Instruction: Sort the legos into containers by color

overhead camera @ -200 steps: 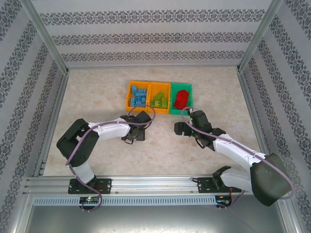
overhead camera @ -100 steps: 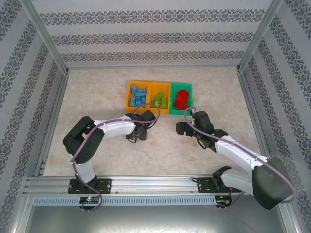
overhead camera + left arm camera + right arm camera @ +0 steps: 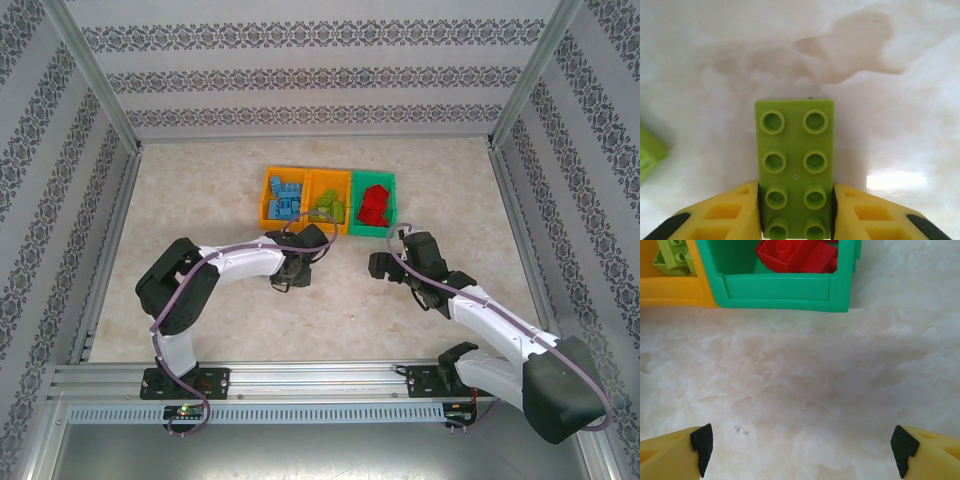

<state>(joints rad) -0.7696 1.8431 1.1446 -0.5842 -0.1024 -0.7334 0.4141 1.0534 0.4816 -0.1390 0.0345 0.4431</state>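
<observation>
Left gripper clamped on light green lego, 8 studs up; right gripper spread wide, empty, green bin holding red legos just ahead.

Two orange bins and one green bin.

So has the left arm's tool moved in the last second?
Yes. The left tool has shifted right along the table, closer to the green plastic bin than before.

Three bins in a row, legos inside; two legos before them, one between left fingers.
</observation>
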